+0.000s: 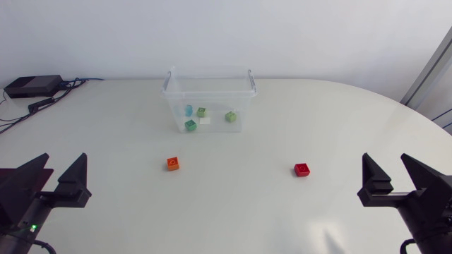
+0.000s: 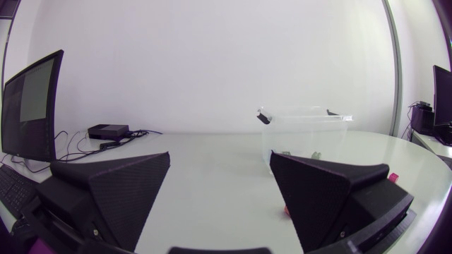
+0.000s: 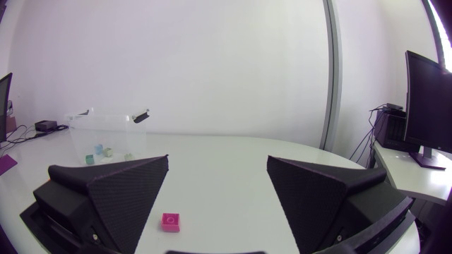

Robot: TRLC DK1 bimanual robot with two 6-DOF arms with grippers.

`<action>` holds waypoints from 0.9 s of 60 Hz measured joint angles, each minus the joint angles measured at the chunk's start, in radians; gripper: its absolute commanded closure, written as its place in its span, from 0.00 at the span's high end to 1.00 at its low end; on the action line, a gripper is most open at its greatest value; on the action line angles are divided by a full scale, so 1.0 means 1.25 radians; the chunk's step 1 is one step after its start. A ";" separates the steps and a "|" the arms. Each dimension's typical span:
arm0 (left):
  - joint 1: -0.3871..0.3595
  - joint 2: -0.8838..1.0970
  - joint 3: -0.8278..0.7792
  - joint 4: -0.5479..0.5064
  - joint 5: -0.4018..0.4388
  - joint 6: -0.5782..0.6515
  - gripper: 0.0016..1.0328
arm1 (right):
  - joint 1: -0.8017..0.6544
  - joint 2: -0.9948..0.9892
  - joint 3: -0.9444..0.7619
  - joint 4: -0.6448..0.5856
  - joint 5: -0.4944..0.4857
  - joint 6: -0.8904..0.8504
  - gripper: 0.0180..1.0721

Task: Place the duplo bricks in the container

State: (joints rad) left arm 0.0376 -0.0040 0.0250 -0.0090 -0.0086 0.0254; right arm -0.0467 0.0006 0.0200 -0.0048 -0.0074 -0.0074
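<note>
Left tool [image 1: 63, 158] & right tool [image 1: 385, 159] both apart, empty. Orange brick [image 1: 173, 163] & red brick [image 1: 301, 169] sit loose on surface, in front of clear container [image 1: 212, 95]. Pick-up not yet begun; probably right tool must reach for red brick.

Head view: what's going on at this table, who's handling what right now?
Nothing is being handled at the moment. The left pincer and right pincer sit open and empty at the near side of the table. The clear container at the far side holds several small bricks, green and light blue. An orange brick and a red brick lie on the table in front of it, not yet put in.
</note>
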 measured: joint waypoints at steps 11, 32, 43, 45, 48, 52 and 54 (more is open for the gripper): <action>0.000 0.000 0.000 0.000 0.000 0.000 0.96 | 0.000 0.000 0.000 0.000 0.000 0.000 0.96; 0.000 0.000 0.000 0.000 0.000 0.000 0.96 | 0.000 0.000 0.006 -0.002 0.000 0.000 0.96; 0.000 0.000 0.000 0.000 0.000 0.000 0.96 | 0.016 0.110 0.117 -0.006 0.000 0.000 0.96; 0.000 0.000 0.000 0.000 0.000 0.000 0.96 | 0.020 0.156 0.153 -0.006 0.001 0.000 0.96; 0.000 0.000 0.000 0.000 0.000 0.000 0.96 | 0.024 0.221 0.203 -0.006 0.000 0.000 0.96; 0.000 0.000 0.000 0.000 0.000 0.000 0.96 | 0.033 0.308 0.269 -0.013 0.001 0.000 0.96; 0.000 0.000 0.000 0.000 0.000 0.000 0.96 | 0.038 0.342 0.294 -0.016 0.001 0.000 0.96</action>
State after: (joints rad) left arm 0.0372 -0.0040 0.0250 -0.0090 -0.0086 0.0254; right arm 0.0010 0.4282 0.3874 -0.0254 -0.0063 -0.0071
